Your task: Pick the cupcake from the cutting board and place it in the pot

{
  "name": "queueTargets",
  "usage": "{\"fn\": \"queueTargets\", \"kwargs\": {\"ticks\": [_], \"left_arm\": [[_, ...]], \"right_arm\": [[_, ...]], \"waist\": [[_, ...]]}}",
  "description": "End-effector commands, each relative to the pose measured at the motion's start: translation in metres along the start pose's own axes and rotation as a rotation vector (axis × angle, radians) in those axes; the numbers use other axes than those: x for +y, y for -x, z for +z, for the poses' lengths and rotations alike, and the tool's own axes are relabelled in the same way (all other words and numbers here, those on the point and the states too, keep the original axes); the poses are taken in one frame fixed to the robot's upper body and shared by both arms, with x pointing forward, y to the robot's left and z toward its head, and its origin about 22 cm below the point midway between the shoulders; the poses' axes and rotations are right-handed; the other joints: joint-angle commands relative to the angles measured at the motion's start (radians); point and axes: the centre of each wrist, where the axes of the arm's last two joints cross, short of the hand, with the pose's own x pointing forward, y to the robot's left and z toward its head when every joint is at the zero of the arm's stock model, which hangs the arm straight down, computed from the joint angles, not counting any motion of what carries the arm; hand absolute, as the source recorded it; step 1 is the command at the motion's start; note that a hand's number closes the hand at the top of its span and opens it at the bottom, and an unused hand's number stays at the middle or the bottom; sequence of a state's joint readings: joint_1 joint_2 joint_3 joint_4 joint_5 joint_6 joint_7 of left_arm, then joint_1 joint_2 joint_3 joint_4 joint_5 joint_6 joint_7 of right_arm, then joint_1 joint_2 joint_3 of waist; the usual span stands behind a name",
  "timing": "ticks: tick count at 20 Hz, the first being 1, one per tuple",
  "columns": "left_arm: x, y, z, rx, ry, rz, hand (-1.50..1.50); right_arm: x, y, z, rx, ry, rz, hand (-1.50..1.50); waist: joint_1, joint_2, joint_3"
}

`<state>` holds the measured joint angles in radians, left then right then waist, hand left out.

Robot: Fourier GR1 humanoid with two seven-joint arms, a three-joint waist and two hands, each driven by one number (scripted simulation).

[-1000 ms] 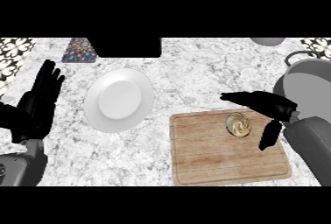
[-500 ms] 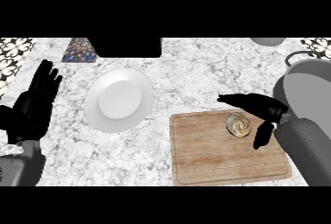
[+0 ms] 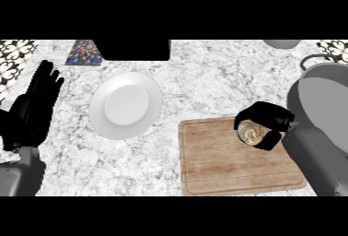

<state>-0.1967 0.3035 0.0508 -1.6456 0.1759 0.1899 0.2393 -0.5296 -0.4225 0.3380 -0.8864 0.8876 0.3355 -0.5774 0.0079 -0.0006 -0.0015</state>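
I see my right hand (image 3: 266,123) has closed since half a second ago: the fingers that were spread above the cupcake (image 3: 252,132) now curl round it from the far side and the right. The cupcake sits where it was, at the far right corner of the cutting board (image 3: 234,159), so I judge the grasp is made and the lift to the pot (image 3: 325,99) comes next (the pot stands just right of the board, a short carry). My left hand (image 3: 31,110) rests open at the left edge, fingers up.

The cupcake shows a pale swirled top. The board is a rounded rectangle of planked wood grain. The pot is smooth grey with a broad round opening. The plate (image 3: 125,104) is plain white on the speckled marble counter (image 3: 204,78).
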Motion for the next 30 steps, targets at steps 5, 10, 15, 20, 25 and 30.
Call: {"fn": "queueTargets", "kwargs": {"ticks": [5,10,15,20,25,30], "left_arm": [[-0.003,0.002,0.003,-0.020,-0.012,-0.021,0.00],[-0.002,0.001,-0.003,0.021,-0.047,-0.004,0.00],[0.008,0.011,0.006,0.030,-0.073,-0.014,0.00],[0.007,0.017,0.011,0.019,-0.080,-0.017,0.00],[0.022,0.015,0.011,-0.002,-0.081,-0.023,0.00],[0.011,0.005,0.009,-0.003,-0.044,-0.014,0.00]], "right_arm": [[0.006,-0.018,-0.018,-0.051,-0.017,0.029,1.50],[0.031,-0.026,0.002,0.078,0.069,-0.044,1.50],[0.081,-0.081,-0.023,0.317,0.168,-0.188,1.50],[0.060,-0.143,-0.004,0.343,0.370,-0.231,1.50],[0.026,-0.155,0.048,0.415,0.765,-0.266,1.50],[-0.009,-0.181,0.101,0.473,1.077,-0.227,1.50]], "waist": [[-0.006,0.000,0.001],[-0.033,-0.008,0.000],[-0.070,-0.023,-0.002],[-0.067,-0.018,-0.002],[-0.064,-0.015,-0.001],[-0.052,-0.012,0.000]]}}
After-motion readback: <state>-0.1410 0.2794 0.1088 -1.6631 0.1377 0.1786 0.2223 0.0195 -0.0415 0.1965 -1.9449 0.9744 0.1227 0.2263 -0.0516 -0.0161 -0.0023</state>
